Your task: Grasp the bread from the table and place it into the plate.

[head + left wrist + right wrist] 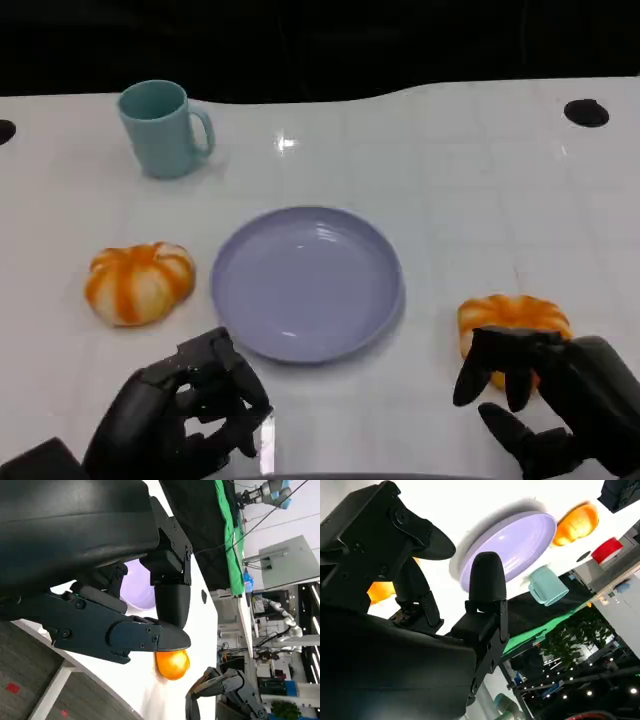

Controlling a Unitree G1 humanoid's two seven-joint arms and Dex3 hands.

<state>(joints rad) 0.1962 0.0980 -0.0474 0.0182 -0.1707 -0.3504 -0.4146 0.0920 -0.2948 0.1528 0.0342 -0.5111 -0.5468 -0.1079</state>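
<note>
Lower right, our right hand [545, 395], fingers nearly closed, seems just touching the bread [513, 318]; next we open, close on it, then carry it to the plate [372, 250].

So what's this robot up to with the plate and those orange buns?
The robot is set to move bread onto the purple plate, which holds nothing yet. Its right hand is nearly closed by the bread on the right, fingers at its near edge, but has not lifted it. The left hand hovers with its fingers curled, holding nothing. A second bread lies left of the plate, and a teal mug stands behind it.
</note>
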